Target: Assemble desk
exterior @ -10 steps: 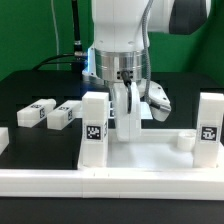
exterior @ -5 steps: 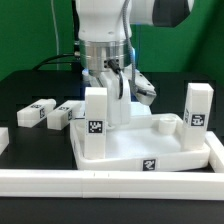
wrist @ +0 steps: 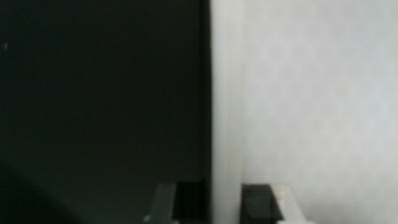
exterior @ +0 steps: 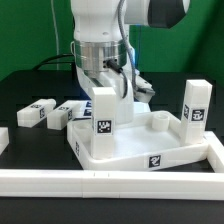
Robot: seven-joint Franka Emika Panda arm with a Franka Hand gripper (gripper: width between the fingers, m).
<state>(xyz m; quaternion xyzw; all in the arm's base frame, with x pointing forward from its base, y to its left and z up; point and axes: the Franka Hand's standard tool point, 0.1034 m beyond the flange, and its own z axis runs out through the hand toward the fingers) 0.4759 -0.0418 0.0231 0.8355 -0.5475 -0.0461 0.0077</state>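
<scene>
My gripper (exterior: pixel 118 92) is pinched nearly shut on a thin white wall that runs between the fingers (wrist: pixel 171 203) in the wrist view. I take it for the far rim of the tabletop (exterior: pixel 125 150). I judge the grip is for dragging or turning the tabletop, which sits askew on the black worktop (exterior: pixel 25 145), close behind the front rail (exterior: pixel 110 183). Inside its rim two legs stand upright: the near-corner leg (exterior: pixel 101 112) and the right-corner leg (exterior: pixel 195 105). Two loose legs (exterior: pixel 36 112) lie outside it, toward the worktop's left edge in the exterior view.
</scene>
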